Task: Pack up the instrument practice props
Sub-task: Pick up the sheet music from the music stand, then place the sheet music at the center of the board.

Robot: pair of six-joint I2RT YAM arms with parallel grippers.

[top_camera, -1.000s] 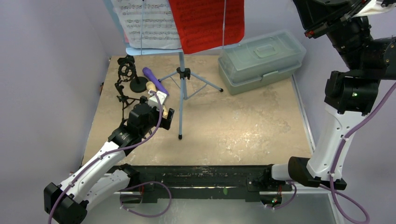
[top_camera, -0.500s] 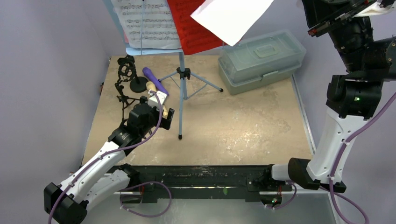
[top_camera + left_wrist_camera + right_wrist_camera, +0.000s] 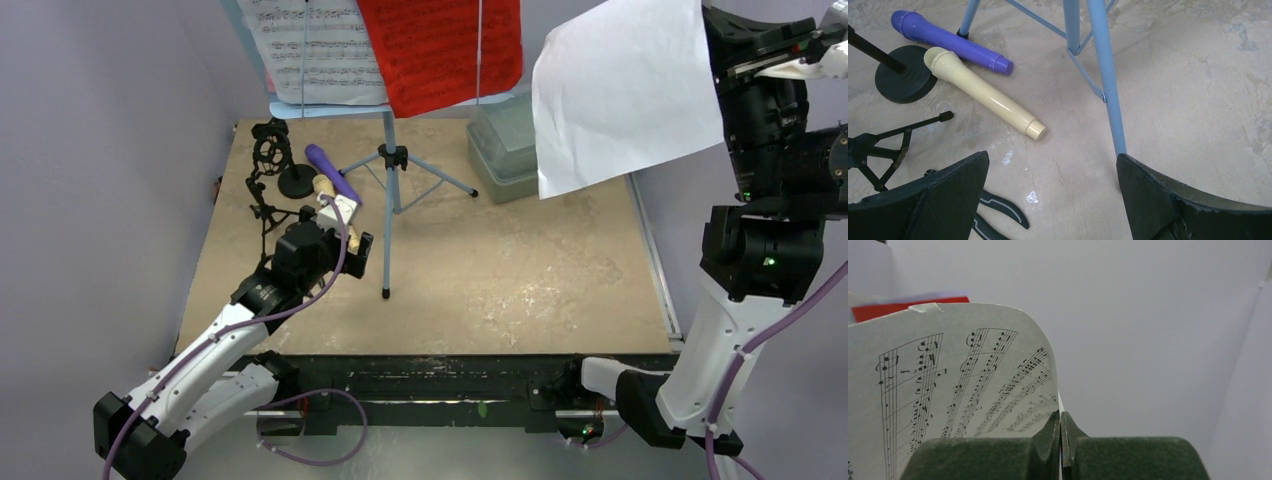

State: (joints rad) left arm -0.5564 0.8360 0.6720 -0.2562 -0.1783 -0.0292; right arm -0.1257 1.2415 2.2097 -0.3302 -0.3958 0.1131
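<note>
**White page pinched high at the right, left arm low by the rack**

The right gripper (image 3: 1061,440) is holding the white sheet-music page (image 3: 625,90) in the air, its fingers pressed together on the page's edge. The page's blank back is facing the top camera and is covering part of the grey-green box (image 3: 500,150). In the right wrist view its printed side is showing only staves and notes; no words can be read.

The left gripper (image 3: 1053,195) is hanging above the table (image 3: 520,270) with its fingers apart and gripping nothing, close to one leg of the pale-blue music rack (image 3: 390,160). The rack is carrying another white page (image 3: 310,45) and a red page (image 3: 440,45), both printed with notation.

The purple microphone (image 3: 948,40) and the tan microphone (image 3: 983,95) are lying side by side beside the round-base holder (image 3: 903,75), near the tripod holder (image 3: 878,145).
</note>
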